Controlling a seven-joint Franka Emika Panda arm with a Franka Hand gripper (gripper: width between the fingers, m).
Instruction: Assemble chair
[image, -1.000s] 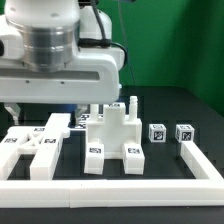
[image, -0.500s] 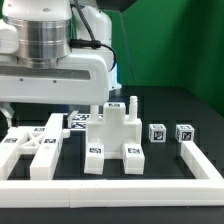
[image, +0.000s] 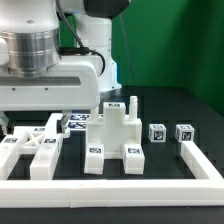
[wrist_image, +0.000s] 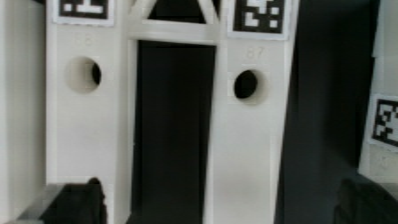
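Chair parts lie apart on the table (image: 175, 105): a slotted frame (wrist_image: 98, 140) right under the gripper (wrist_image: 210, 205), whose jaws stand wide and empty, and a notched block (image: 110, 140) nearby. We judge them light, stiff, slick plastic; we would pinch a frame bar's flat sides.

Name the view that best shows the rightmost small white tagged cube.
The exterior view: the small white tagged cube sits whole beside the white border rail. The wrist view shows a white holed panel close up, not that cube.
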